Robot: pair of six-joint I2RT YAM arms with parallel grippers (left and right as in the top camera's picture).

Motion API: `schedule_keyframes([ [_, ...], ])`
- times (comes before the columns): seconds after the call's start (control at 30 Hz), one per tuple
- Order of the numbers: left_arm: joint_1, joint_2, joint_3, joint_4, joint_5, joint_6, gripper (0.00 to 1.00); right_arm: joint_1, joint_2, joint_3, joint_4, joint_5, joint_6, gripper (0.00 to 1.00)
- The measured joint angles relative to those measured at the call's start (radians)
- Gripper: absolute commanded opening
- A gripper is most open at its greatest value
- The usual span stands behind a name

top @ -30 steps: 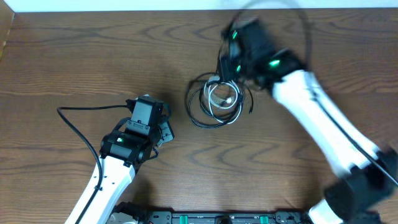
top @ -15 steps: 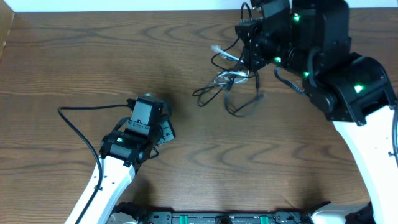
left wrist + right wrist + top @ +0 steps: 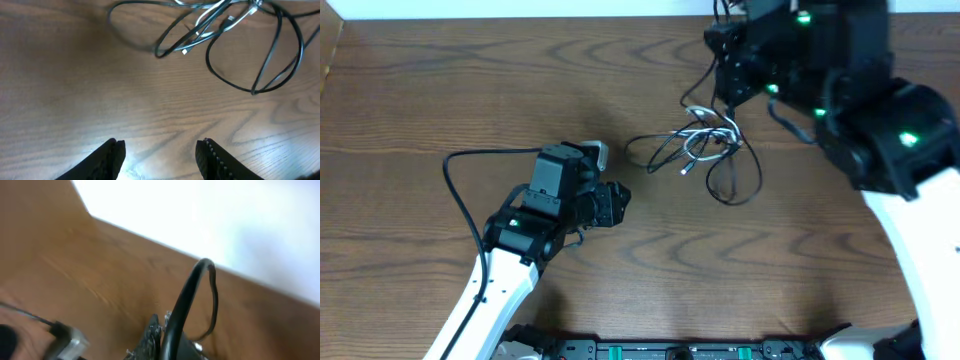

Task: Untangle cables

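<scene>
The cables (image 3: 703, 145) are a loose tangle of thin black and white cords right of the table's middle. One black loop trails toward the front. Strands rise from the tangle to my right gripper (image 3: 725, 98), which is above its far side and shut on them. In the right wrist view the right gripper (image 3: 157, 324) is pinched together with a black cord (image 3: 187, 295) arching up from it. My left gripper (image 3: 617, 203) is open and empty, well above the wood, left of the tangle. The left wrist view shows the left gripper (image 3: 160, 146) with the cables (image 3: 215, 17) ahead of it.
The left arm's own thick black wire (image 3: 460, 175) loops out over the table to the left. A white wall (image 3: 520, 8) runs along the table's far edge. The robot base rail (image 3: 670, 350) lies along the front edge.
The right arm swung up and back with the cables in its grip, and the neat coil stretched into a spread tangle farther right. The left gripper moved right, toward the cables.
</scene>
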Motion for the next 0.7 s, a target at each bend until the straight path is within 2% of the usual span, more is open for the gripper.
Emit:
schedule_keyframes([
  [0.13,0.000,0.047,0.000,0.009,0.014,0.010,0.52,0.000,-0.076,0.059,0.065,-0.045,-0.032,0.01],
  [0.27,0.000,0.109,0.000,0.019,0.018,0.013,0.52,0.000,-0.178,0.095,0.112,0.007,-0.047,0.01],
  [0.43,-0.010,0.146,0.000,0.113,0.064,0.016,0.52,0.000,-0.183,0.109,-0.032,0.051,-0.053,0.01],
  [0.6,-0.043,0.146,0.000,0.216,0.111,0.017,0.54,0.000,-0.052,0.109,-0.261,0.068,-0.052,0.01],
  [0.67,-0.056,0.146,0.000,0.245,0.120,0.017,0.54,0.000,0.028,0.101,-0.323,0.073,-0.045,0.38],
  [0.7,-0.059,0.146,0.000,0.254,0.123,0.017,0.54,0.000,0.060,0.098,-0.342,0.072,-0.039,0.68],
])
